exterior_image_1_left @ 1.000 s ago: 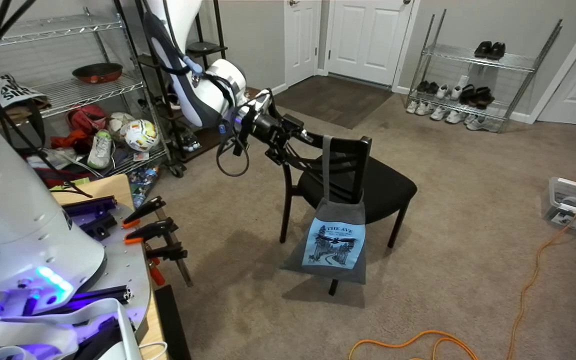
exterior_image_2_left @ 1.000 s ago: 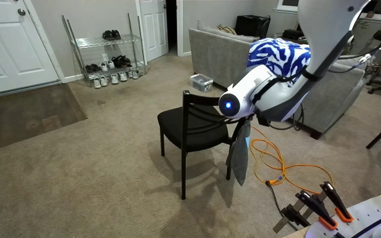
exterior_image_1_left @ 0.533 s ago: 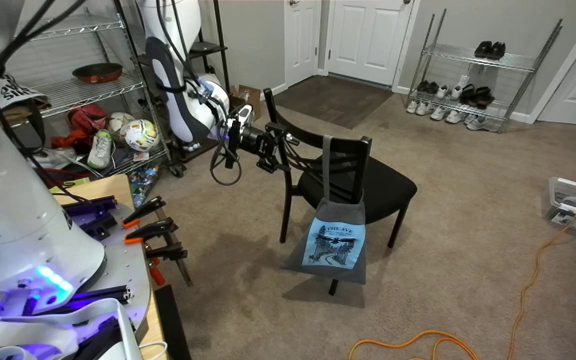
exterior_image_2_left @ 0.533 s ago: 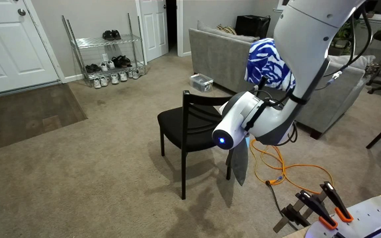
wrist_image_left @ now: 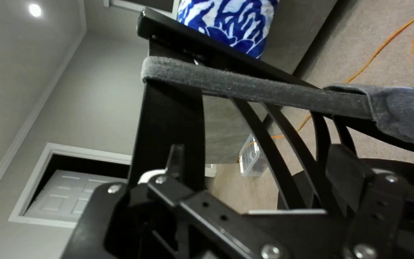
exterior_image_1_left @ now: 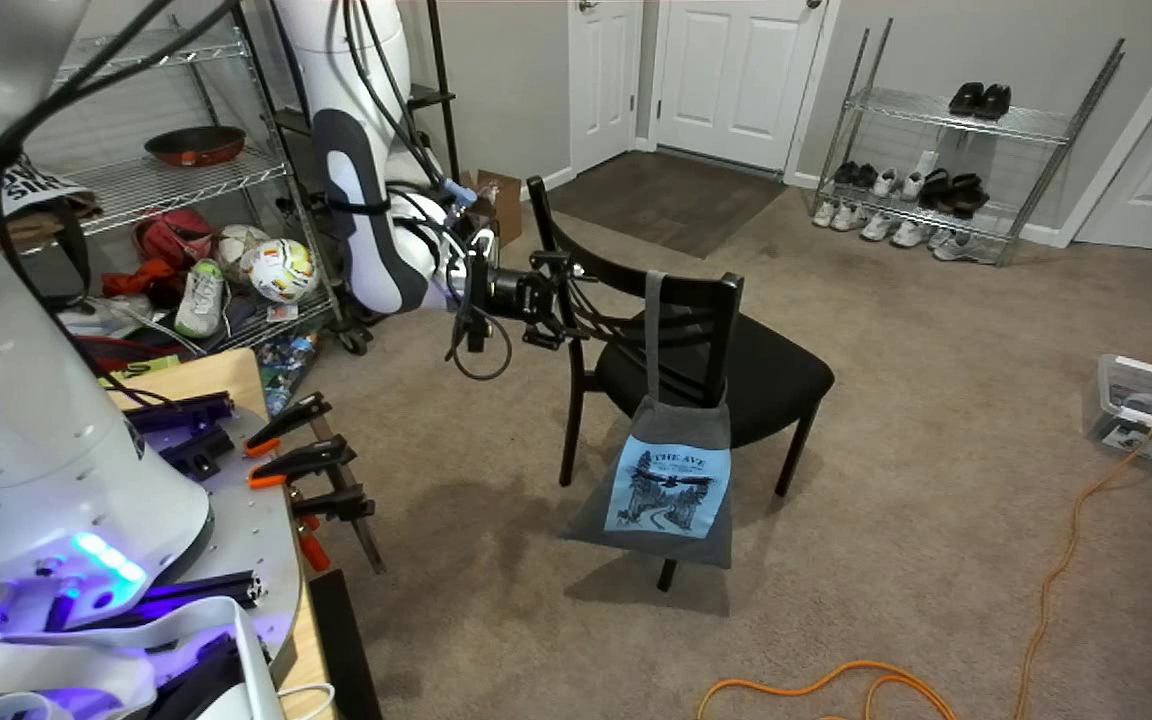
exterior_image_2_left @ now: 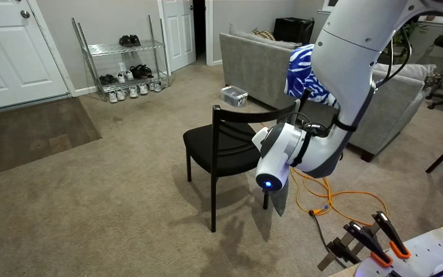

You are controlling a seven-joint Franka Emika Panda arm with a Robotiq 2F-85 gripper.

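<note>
"THE AVE" on gray bag; lettering on white item unclear.

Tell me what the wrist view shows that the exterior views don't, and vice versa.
Only the wrist view: the ceiling and its light.
Only the exterior views: the shoe rack and the orange-trimmed clamps, each in both exterior views.
Shared: the black chair, the gray bag hanging from it, the orange cord and the clear bin; the open gripper also shows in an exterior view.
</note>
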